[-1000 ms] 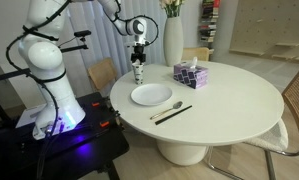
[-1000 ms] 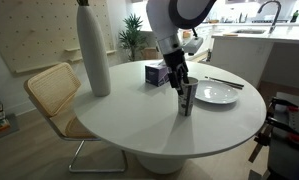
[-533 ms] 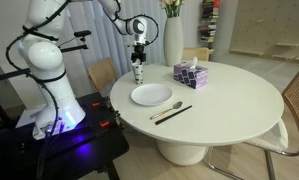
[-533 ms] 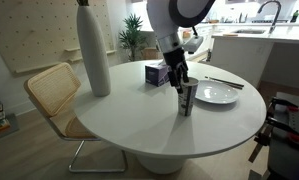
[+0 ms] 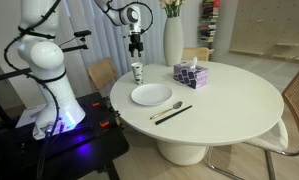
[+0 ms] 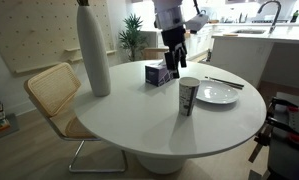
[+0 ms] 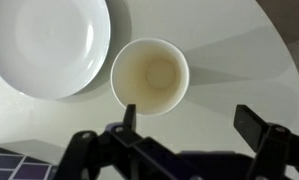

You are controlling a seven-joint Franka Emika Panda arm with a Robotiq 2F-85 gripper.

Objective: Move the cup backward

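The cup point(image 5: 137, 72) stands upright and free near the rim of the table point(image 5: 229, 100), at about 11 o'clock of the plate point(image 5: 151, 95), and the gripper point(image 5: 136, 50) hangs above it with fingers apart, so the move seems finished, with only the retreat left.

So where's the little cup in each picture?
In an exterior view: cup left of centre, just above the plate.
In an exterior view: cup right of centre, just left of the plate.
Wrist view: cup in the middle, seen from above; plate upper left.
Shared landmark: the white plate.
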